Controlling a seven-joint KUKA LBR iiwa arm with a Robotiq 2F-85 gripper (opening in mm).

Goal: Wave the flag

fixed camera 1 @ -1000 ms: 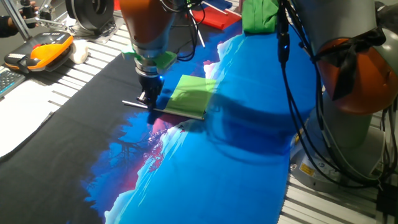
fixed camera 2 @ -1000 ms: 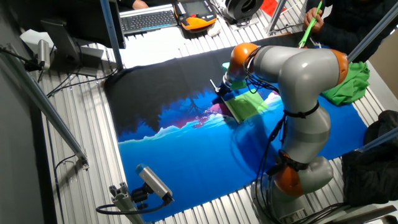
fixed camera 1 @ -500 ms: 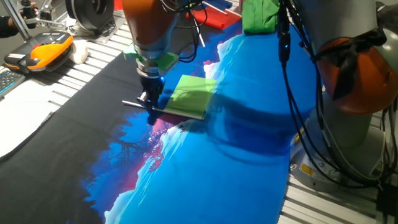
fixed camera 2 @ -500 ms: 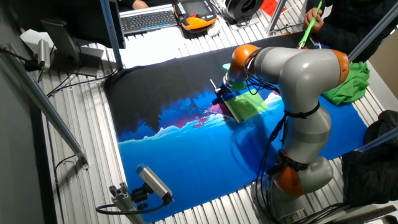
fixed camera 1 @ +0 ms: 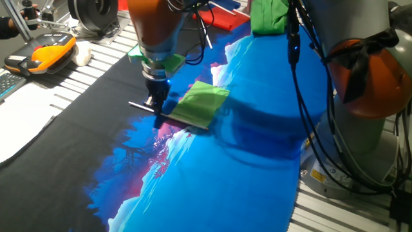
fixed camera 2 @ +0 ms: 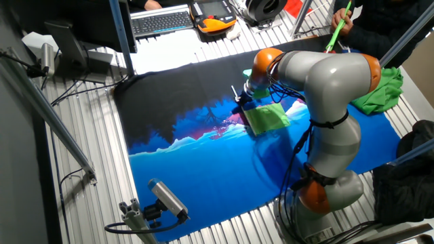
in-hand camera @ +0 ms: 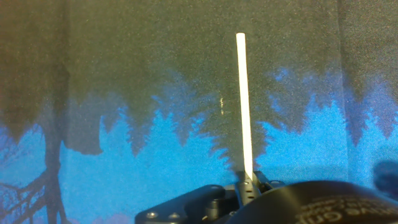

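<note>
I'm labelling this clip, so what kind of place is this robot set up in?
Probably a robotics lab or workshop: a slotted aluminium table, a keyboard, an orange handheld controller, and cameras on metal framing beside the arm, whose hand holds a green flag.

Small light-green rectangular cloth flag (fixed camera 1: 201, 105) on a thin white stick (in-hand camera: 244, 106), near frame centre in both fixed views (fixed camera 2: 266, 117). Cloth spread flat, tilted diagonally, over the blue part of the printed mat. Stick end poking out to the left of the cloth in one fixed view (fixed camera 1: 138, 106); in the hand view, running straight up from bottom centre, free end toward the top.
</note>
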